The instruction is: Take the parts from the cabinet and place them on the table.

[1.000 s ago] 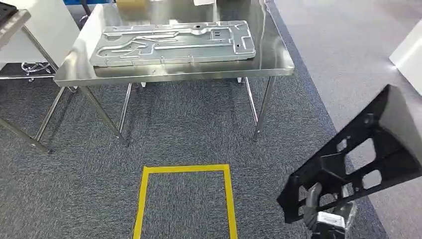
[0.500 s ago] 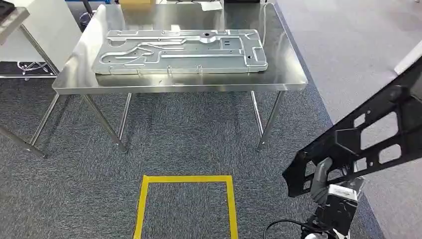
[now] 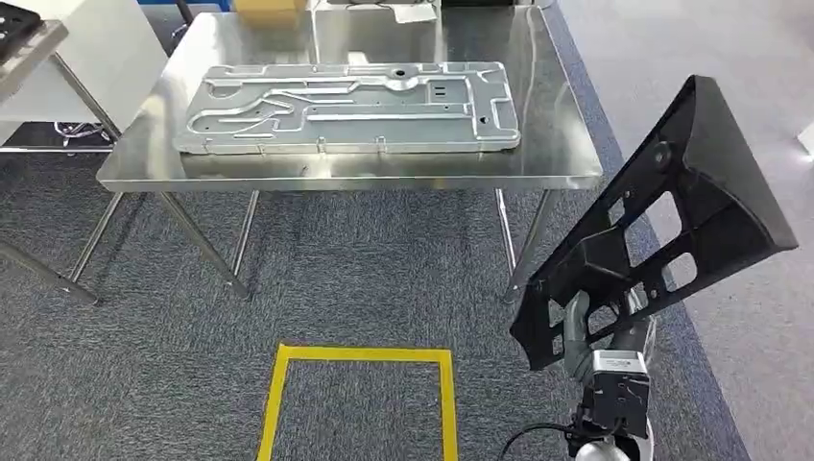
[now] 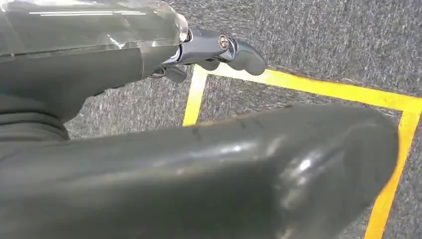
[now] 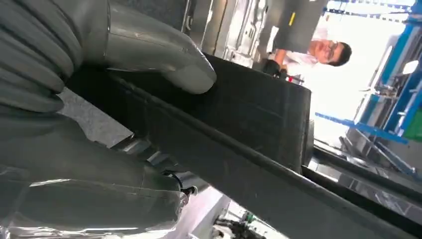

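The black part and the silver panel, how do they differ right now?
The black part is dark with open cut-outs; the silver panel is pale stamped metal with raised ribs. The black part is held tilted in the air by the right hand; the silver panel lies flat on the steel table. The silver panel looks longer. Both are flat, panel-like parts.

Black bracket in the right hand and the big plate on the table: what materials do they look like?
Black bracket, gripped by the right hand: probably moulded plastic or coated metal, matte black with cut-out windows; the look leaves it open.
Plate: looks like stamped sheet metal, dull silver-grey with pressed ribs and channels.
Table: likely stainless steel, brushed and reflective.
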